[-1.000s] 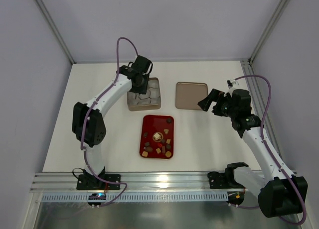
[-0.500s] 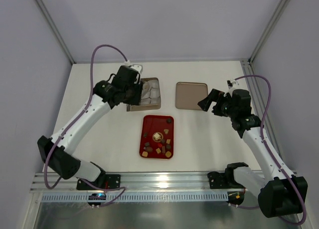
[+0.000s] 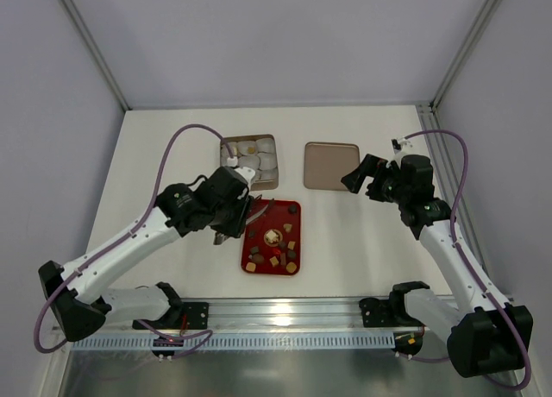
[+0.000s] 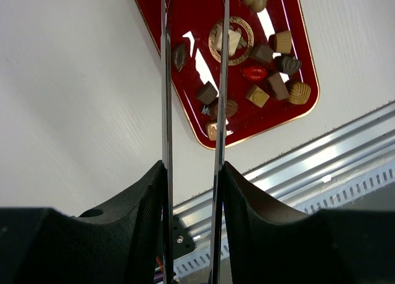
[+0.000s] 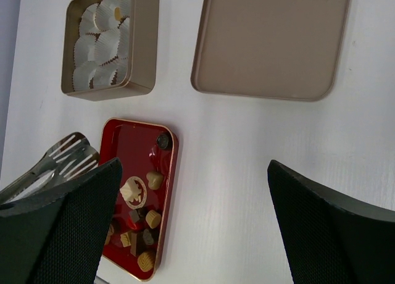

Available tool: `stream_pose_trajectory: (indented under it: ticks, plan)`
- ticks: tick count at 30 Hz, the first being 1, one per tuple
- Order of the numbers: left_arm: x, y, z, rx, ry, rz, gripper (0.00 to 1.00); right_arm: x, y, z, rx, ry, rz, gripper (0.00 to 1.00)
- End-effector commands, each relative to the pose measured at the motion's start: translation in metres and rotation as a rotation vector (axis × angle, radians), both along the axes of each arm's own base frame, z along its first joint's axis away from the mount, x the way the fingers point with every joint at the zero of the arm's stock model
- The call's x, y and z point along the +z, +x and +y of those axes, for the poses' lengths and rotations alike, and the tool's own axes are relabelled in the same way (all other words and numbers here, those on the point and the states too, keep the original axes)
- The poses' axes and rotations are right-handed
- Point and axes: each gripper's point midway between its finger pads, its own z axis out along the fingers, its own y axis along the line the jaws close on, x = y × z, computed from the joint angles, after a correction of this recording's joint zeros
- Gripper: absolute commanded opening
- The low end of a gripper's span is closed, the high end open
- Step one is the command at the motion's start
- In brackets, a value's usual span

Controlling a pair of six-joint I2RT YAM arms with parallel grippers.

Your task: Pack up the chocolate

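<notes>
White desk [image 3: 172,138], matte and pale, and three things sit flat on it. Far side, left of centre, there's the square golden tin [image 3: 267,187], open side up. Right of it, a strip of bare desk between them, lies the matching lid [image 3: 331,166], level with the tin. Nearer to us comes the red tray [image 3: 276,214], long side running near to far, close to the tin's near edge but apart. A metal rail [image 3: 285,315] borders the near edge.

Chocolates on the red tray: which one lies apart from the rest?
The dark round chocolate, alone in the red tray's corner nearest the tin lid; the others cluster toward the near end.
</notes>
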Motion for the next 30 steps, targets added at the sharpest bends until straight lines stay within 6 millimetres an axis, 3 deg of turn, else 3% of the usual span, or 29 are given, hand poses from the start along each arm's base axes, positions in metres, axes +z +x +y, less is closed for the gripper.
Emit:
stream_pose_trajectory:
  ticks: [1, 8, 30]
  plan:
    - [-0.003, -0.019, -0.001, -0.02, -0.008, 0.022, 0.4, 0.008, 0.003, 0.001, 0.008, -0.006, -0.039, 1.0]
    - [-0.016, -0.034, -0.007, -0.065, -0.002, 0.057, 0.43, 0.009, 0.003, 0.002, 0.009, -0.009, -0.04, 1.0]
    - [-0.048, -0.04, -0.017, -0.134, 0.081, 0.111, 0.43, 0.008, 0.002, 0.0, 0.005, -0.019, -0.038, 1.0]
